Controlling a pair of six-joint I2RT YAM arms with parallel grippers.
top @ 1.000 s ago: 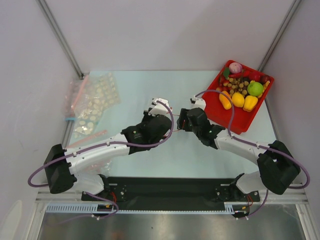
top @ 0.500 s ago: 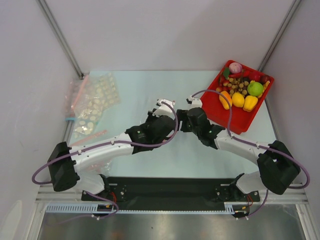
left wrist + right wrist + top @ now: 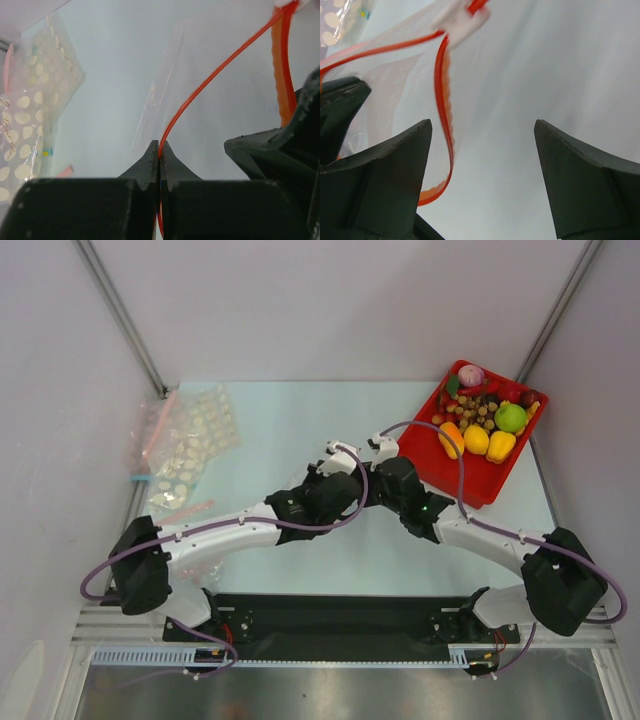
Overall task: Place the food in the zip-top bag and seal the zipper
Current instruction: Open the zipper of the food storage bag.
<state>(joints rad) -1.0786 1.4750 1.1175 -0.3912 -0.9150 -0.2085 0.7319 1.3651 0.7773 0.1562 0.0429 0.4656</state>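
Centrally, you see the left jaws clenched on the thin red-orange zipper (image 3: 210, 75) of the clear, limp zip-top bag (image 3: 162, 95) over the table (image 3: 280, 420). Right jaws stand released, the curved strip between them. Food (image 3: 478, 425) fills the red tray (image 3: 455, 480), far right.

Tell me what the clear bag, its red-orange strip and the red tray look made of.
The zip-top bag: thin clear plastic film, glossy; the table shows through it and it creases. The zipper: flexible plastic strip, likely; it bends in a curve. The red tray: probably rigid moulded plastic, smooth, uniform colour.
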